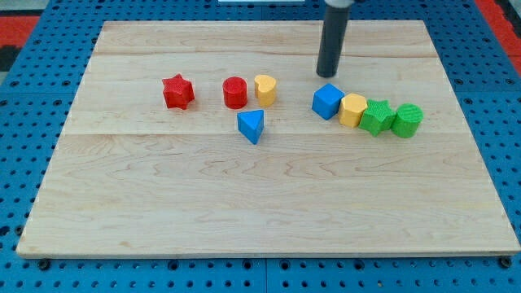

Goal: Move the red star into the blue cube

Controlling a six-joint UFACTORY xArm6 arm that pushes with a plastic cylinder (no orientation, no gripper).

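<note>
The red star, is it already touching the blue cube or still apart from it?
Apart. The red star sits far toward the view's left of the blue cube, with the red cylinder and a yellow block between.

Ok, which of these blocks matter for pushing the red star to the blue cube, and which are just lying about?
In the job:
red star
blue cube
my tip, just above the blue cube in the view

Lying about:
red cylinder
yellow heart-like block
blue triangle
yellow block
green star
green cylinder
</note>
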